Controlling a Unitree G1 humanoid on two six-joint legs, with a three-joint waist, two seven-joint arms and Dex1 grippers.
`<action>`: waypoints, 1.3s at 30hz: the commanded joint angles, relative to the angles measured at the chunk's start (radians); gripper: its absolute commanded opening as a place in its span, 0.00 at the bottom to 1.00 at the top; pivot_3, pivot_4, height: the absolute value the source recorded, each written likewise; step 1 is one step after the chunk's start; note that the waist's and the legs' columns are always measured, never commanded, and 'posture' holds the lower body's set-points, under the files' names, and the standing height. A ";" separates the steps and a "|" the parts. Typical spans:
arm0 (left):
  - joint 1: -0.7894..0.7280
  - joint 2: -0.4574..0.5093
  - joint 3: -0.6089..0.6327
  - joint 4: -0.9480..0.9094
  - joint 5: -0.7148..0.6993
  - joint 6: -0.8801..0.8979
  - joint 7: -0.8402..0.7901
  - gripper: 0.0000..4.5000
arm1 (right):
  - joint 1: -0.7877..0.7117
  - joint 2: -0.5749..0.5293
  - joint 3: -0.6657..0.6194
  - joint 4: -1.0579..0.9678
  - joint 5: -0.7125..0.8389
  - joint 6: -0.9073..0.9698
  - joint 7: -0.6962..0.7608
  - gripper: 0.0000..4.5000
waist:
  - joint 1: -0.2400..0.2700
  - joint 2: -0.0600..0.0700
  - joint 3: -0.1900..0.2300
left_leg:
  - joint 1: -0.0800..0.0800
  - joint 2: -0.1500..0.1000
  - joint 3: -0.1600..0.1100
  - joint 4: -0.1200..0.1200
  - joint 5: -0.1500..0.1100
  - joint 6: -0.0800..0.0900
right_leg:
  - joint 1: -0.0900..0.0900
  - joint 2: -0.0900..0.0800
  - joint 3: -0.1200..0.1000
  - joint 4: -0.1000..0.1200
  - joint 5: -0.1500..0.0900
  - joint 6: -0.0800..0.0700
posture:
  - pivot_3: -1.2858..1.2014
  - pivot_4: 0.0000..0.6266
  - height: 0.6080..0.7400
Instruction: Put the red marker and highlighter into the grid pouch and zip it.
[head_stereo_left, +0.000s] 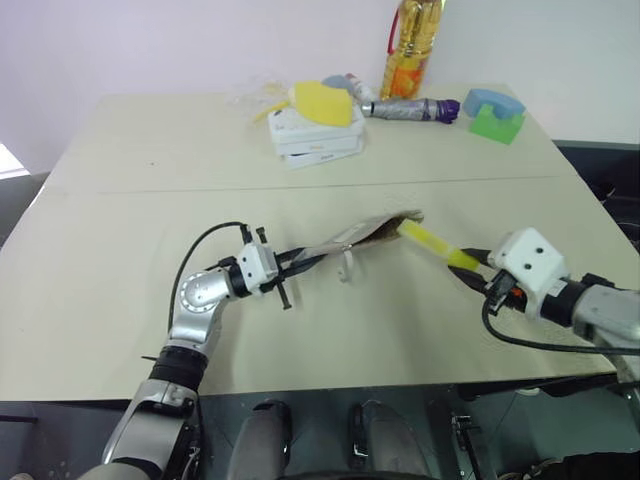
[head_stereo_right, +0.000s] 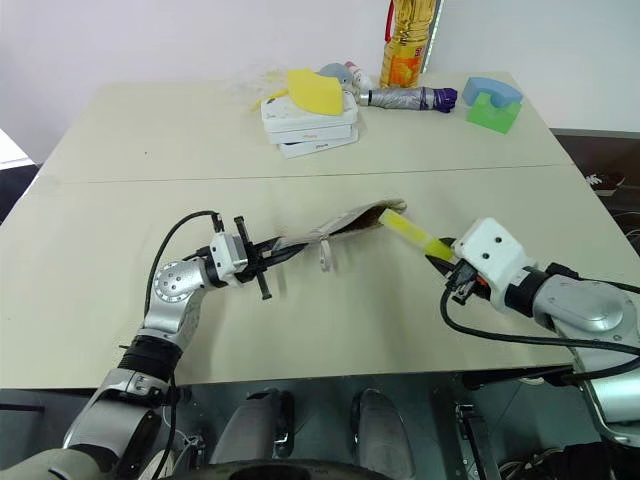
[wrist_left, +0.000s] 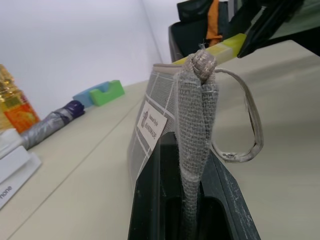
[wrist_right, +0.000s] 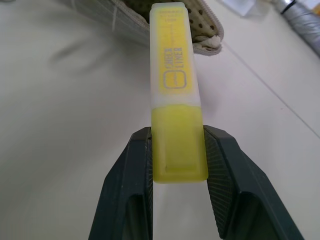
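The grey grid pouch (head_stereo_left: 350, 239) hangs lifted over the middle of the table, and its white label shows in the left wrist view. My left gripper (head_stereo_left: 293, 262) is shut on the pouch's near end (wrist_left: 196, 150). A strap loop (wrist_left: 250, 135) hangs beside it. My right gripper (wrist_right: 177, 167) is shut on the capped end of the yellow highlighter (wrist_right: 175, 95). The highlighter's back end (head_stereo_left: 415, 233) points at the pouch's open mouth (wrist_right: 202, 25) and just reaches it. The red marker is hidden or out of view.
At the table's far side stand stacked white boxes (head_stereo_left: 318, 140) with a yellow block (head_stereo_left: 325, 100) on top. Beside them are a folded umbrella (head_stereo_left: 410, 108), an oil bottle (head_stereo_left: 412, 45) and blue and green blocks (head_stereo_left: 495, 112). The front table edge (head_stereo_left: 300, 388) is near.
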 joint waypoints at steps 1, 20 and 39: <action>0.001 0.017 -0.010 -0.054 -0.029 -0.031 -0.053 0.00 | -0.007 -0.047 0.026 -0.044 -0.037 -0.040 0.024 0.19 | 0.000 0.000 0.000 | 0.000 0.000 0.000 0.000 0.000 0.000 | 0.000 0.000 0.000 0.000 0.000 0.000 | 0.52 0.24 1.00; -0.054 0.041 -0.038 -0.027 -0.091 -0.001 -0.293 0.00 | -0.209 -0.122 0.307 -0.096 -0.201 -0.158 0.121 0.53 | 0.001 0.000 0.000 | -0.001 0.000 0.000 0.001 0.000 0.000 | 0.000 0.000 0.000 -0.001 0.000 0.000 | 0.52 0.24 1.00; -0.088 -0.067 0.041 0.098 0.068 -0.116 0.119 0.00 | -0.208 0.355 0.065 -0.161 0.451 0.359 -0.257 0.83 | 0.022 -0.002 0.000 | 0.000 0.000 -0.006 0.002 0.000 0.000 | 0.002 -0.001 -0.002 0.000 0.001 -0.001 | 0.52 0.24 1.00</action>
